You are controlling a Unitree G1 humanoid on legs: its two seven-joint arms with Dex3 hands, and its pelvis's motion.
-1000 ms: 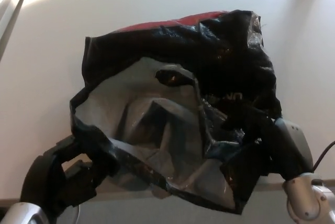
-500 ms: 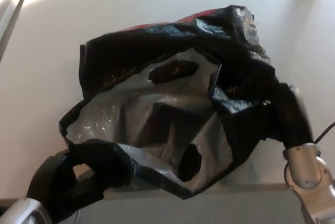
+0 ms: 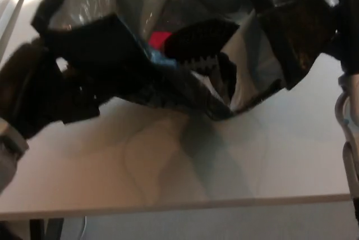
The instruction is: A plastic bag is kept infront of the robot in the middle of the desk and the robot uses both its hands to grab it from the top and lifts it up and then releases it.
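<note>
Black crinkled plastic, grey on the inner side: the plastic bag (image 3: pixel 168 44) is hanging across the upper half of the head view, raised clear of the desk (image 3: pixel 224 167). Its mouth is gaping toward the camera, showing folds of grey lining, a patch of red and a small strip of blue deep inside. The lowest fold is dangling near the middle of the picture, and a soft shadow is lying on the pale desk surface beneath it.

Left hand (image 3: pixel 42 91): black, blurred, coming in from the left edge and closing on the bag's left rim, where the plastic is bunching against it. A grey wrist section is showing at the lower left edge.

Right hand (image 3: pixel 336 10): dark, at the upper right corner, gripping the bag's right rim; the black of the hand and the black of the plastic are merging, so single fingers are not telling apart. A silver-grey part of the right arm is running down the right edge.

The desk's near edge is crossing the bottom of the picture, with darker floor below it.
</note>
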